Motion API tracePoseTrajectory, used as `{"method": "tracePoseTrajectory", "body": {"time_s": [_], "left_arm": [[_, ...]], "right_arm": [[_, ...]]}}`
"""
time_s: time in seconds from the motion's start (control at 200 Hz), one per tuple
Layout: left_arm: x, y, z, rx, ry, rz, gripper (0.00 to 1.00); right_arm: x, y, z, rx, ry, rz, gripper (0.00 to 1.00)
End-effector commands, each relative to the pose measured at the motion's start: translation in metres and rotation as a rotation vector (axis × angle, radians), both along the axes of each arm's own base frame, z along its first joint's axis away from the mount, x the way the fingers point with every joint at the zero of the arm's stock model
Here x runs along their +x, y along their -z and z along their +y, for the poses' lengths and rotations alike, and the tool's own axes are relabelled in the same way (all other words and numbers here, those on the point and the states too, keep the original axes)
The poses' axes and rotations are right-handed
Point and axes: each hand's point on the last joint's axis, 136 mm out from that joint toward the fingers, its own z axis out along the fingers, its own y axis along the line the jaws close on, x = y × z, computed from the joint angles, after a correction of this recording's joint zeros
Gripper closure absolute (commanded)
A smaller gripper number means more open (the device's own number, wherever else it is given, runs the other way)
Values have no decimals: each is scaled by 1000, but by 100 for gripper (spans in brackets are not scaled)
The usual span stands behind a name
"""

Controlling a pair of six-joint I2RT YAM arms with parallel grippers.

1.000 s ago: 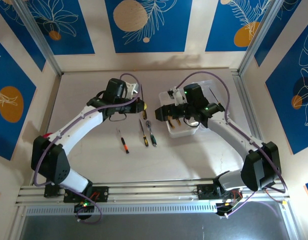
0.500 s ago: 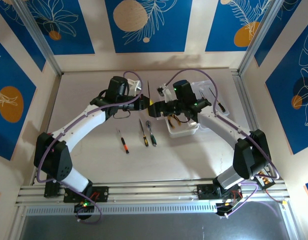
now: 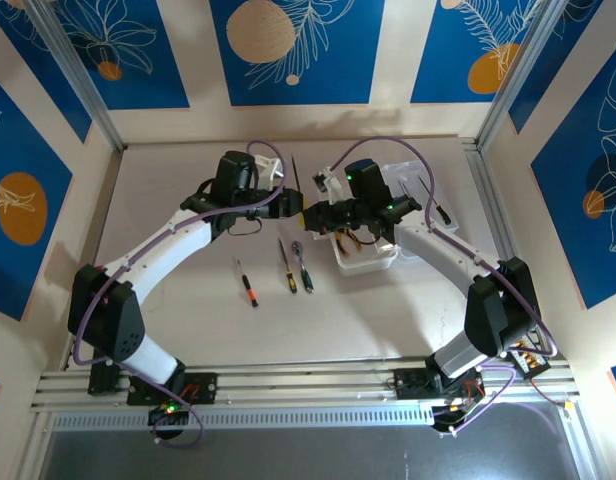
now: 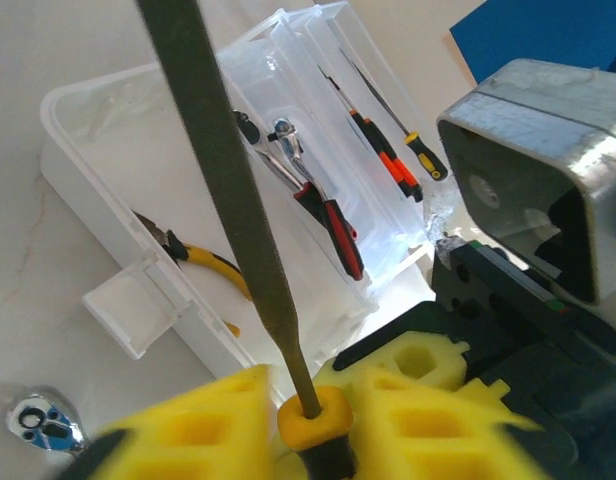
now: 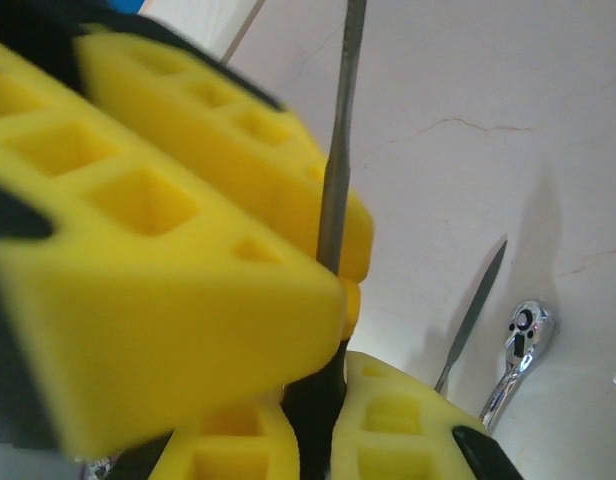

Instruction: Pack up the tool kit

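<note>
**Up in the air, a handover half done**

Over the middle of the table [image 3: 188, 330], just left of the clear box [image 3: 366, 264], the long file [image 4: 228, 180] hangs off the surface with both grippers at its handle. The right gripper [image 5: 313, 420] has its pads closed tight on the black handle, below the yellow collar. The left gripper [image 4: 313, 425] flanks that collar with its yellow pads. Neither wrist view shows whether they press on it or stand just clear.

The step in hand looks like a pass from left to right, so that the right arm can lay the tool in the box. To do it well, the left jaws should spread fully before either arm moves. They should then back straight off, not across the shaft, so nothing levers the tool out of the right grip. The right arm should carry it level, turn the shaft along the box's long side, and set it down clear of the yellow-handled pliers [image 4: 213, 262] and the red-handled ratchet and wrench lying inside. The long shaft could catch the rim.

On the table near the box lie a ratchet [image 5: 523, 335], an orange-handled screwdriver [image 3: 250, 290] and a yellow-handled screwdriver [image 3: 288, 275], not yet packed.
</note>
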Motion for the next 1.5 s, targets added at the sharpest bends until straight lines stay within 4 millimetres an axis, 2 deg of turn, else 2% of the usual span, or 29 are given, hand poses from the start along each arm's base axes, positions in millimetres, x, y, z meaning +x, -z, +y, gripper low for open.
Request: {"method": "tracePoseTrajectory", "body": {"time_s": [0.0, 0.08, 0.17, 0.26, 0.365, 0.495, 0.555, 0.695, 0.895, 1.025, 1.141, 1.296, 1.496], "left_arm": [[-1, 3, 11, 67, -17, -27, 42], [6, 10, 38, 170, -86, -50, 17], [12, 17, 75, 284, -170, -58, 0], [14, 27, 109, 362, -237, -39, 0], [13, 43, 136, 415, -283, 0, 0], [7, 65, 151, 445, -301, 51, 0], [3, 76, 152, 452, -299, 77, 0], [-4, 96, 151, 453, -280, 131, 0], [-9, 109, 151, 457, -271, 162, 0], [-8, 112, 150, 455, -266, 168, 0], [-8, 113, 147, 451, -257, 172, 0], [-6, 114, 146, 443, -253, 177, 0], [-7, 116, 144, 439, -247, 182, 0]], "right_arm": [[-1, -17, -16, -19, 15, -42, 100], [4, -14, -44, -67, 77, -39, 100], [12, -9, -89, -139, 188, -21, 100], [20, -2, -143, -238, 324, 6, 100], [25, 9, -203, -385, 472, 47, 100], [31, 26, -274, -598, 657, 76, 100], [37, 30, -295, -622, 718, 90, 100], [48, 38, -314, -670, 745, 110, 100], [64, 51, -316, -760, 699, 97, 100], [67, 61, -322, -831, 671, 104, 100], [67, 66, -329, -890, 670, 110, 95], [67, 66, -333, -947, 675, 91, 86], [67, 63, -332, -971, 665, 78, 82]]}}
